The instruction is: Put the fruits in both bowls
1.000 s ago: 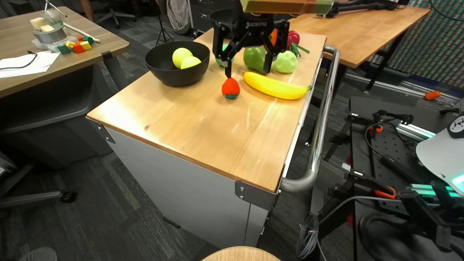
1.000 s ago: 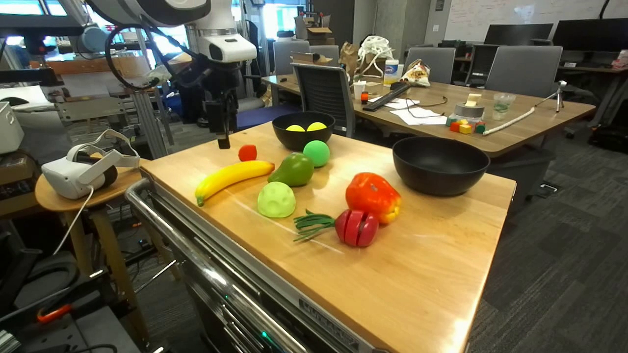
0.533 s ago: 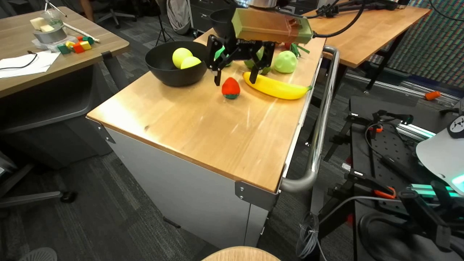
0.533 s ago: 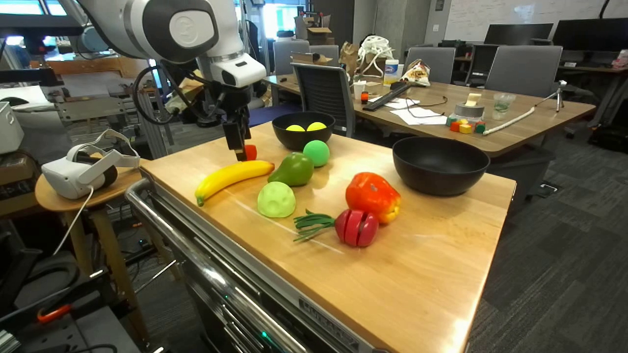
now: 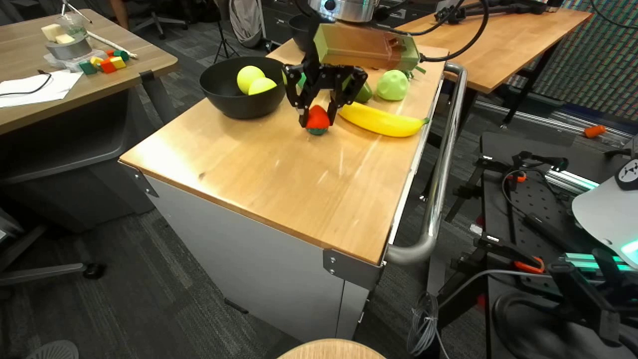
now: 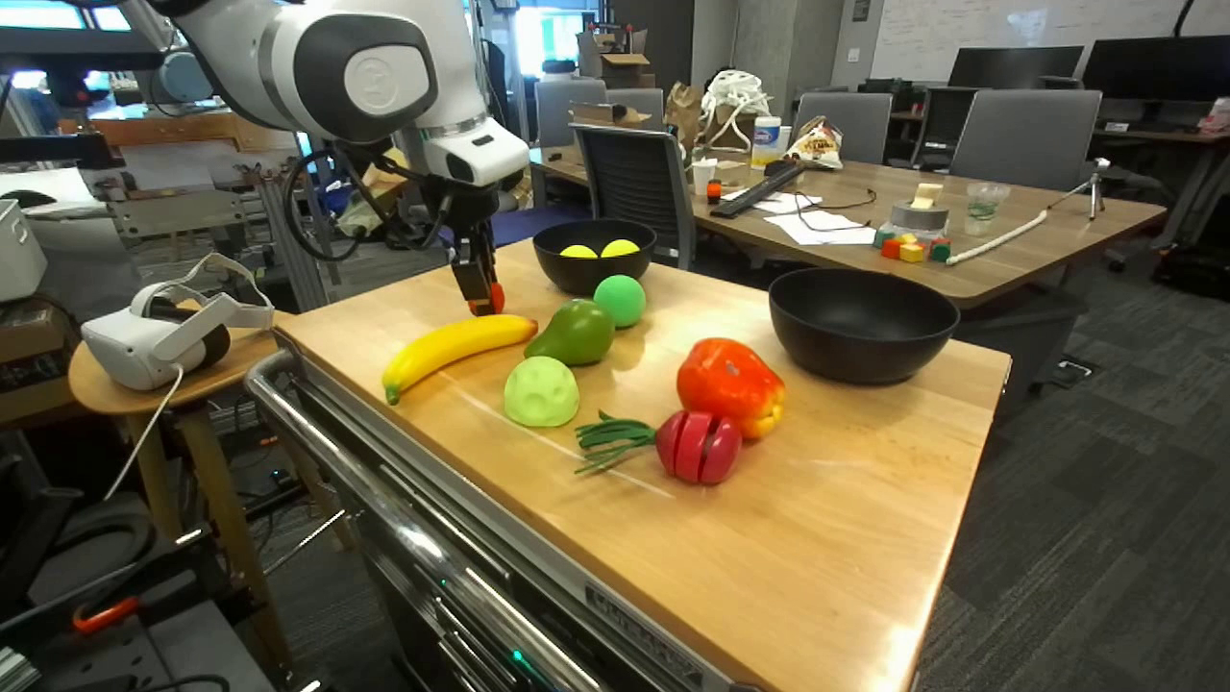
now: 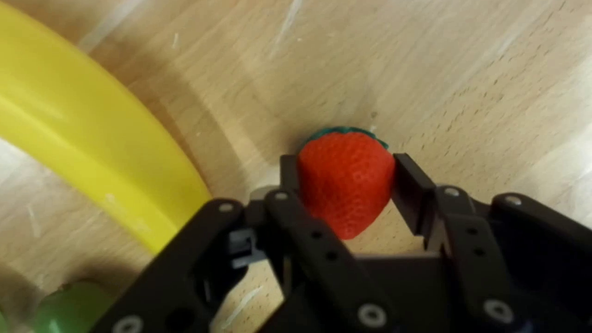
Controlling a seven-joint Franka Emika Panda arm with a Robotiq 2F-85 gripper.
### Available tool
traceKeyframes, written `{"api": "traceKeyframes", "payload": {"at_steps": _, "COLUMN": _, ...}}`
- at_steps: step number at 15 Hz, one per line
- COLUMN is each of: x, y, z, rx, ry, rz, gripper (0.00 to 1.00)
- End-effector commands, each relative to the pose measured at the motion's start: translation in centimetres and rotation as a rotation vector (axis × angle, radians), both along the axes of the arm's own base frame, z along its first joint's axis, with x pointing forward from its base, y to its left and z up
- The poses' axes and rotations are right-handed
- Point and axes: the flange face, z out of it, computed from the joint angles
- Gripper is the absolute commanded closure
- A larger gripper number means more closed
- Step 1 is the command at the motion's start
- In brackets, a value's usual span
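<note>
My gripper (image 7: 344, 171) is shut on a red strawberry (image 7: 347, 194) with a green leafy base, one finger on each side. The strawberry (image 5: 317, 115) stands on the wooden top, tip up. Two yellow-green balls (image 5: 249, 78) lie in a black bowl (image 6: 594, 277). A wider black bowl (image 6: 860, 336) holds nothing that I can see. On the wood lie a yellow banana (image 6: 456, 348), a green pear (image 6: 575, 333), a green ball (image 6: 620, 300), a pale green dimpled piece (image 6: 541, 391), a red-orange pepper (image 6: 727, 383) and a sliced red piece with green stems (image 6: 699, 448).
The banana (image 7: 101, 125) lies close beside my fingers in the wrist view. A metal rail (image 5: 443, 164) runs along one edge of the wooden cart top (image 5: 279, 174). A stool with a white headset (image 6: 183, 327) and a larger table (image 6: 1057, 207) stand nearby.
My gripper has come down over the strawberry, and its open fingers have closed on it from both sides. The fruits and bowls are where they were.
</note>
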Motion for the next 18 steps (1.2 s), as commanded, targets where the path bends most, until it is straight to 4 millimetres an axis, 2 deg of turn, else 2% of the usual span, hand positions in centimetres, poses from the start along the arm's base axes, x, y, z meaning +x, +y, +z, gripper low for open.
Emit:
{"api": "traceKeyframes", "payload": {"at_steps": 1, "x": 1.2, "y": 1.0, "z": 3.5, "rx": -0.055, "ry": -0.075, "rz": 0.117, "gripper": 0.74}}
{"api": "traceKeyframes", "payload": {"at_steps": 4, "x": 2.6, "y": 2.9, "z": 9.3, "rx": -0.163, "ry": -0.148, "rz": 0.233, "gripper": 0.74}}
{"api": "traceKeyframes", "payload": {"at_steps": 6, "x": 5.0, "y": 3.5, "z": 11.5, "rx": -0.23, "ry": -0.223, "rz": 0.306, "gripper": 0.74}}
{"api": "traceKeyframes", "payload": {"at_steps": 8, "x": 7.6, "y": 3.2, "z": 11.5, "rx": -0.277, "ry": -0.329, "rz": 0.35, "gripper": 0.74}}
{"api": "traceKeyframes", "payload": {"at_steps": 10, "x": 9.5, "y": 2.8, "z": 10.5, "rx": -0.299, "ry": -0.409, "rz": 0.369, "gripper": 0.74}}
{"api": "traceKeyframes", "payload": {"at_steps": 14, "x": 12.2, "y": 1.7, "z": 6.7, "rx": -0.285, "ry": -0.411, "rz": 0.338, "gripper": 0.74}}
{"api": "traceKeyframes", "payload": {"at_steps": 15, "x": 12.3, "y": 1.6, "z": 6.2, "rx": -0.292, "ry": -0.396, "rz": 0.344, "gripper": 0.38}}
{"api": "traceKeyframes", "payload": {"at_steps": 16, "x": 12.6, "y": 1.4, "z": 5.9, "rx": -0.295, "ry": -0.387, "rz": 0.345, "gripper": 0.23}}
{"api": "traceKeyframes", "payload": {"at_steps": 18, "x": 12.3, "y": 1.5, "z": 6.9, "rx": -0.31, "ry": -0.365, "rz": 0.371, "gripper": 0.09}}
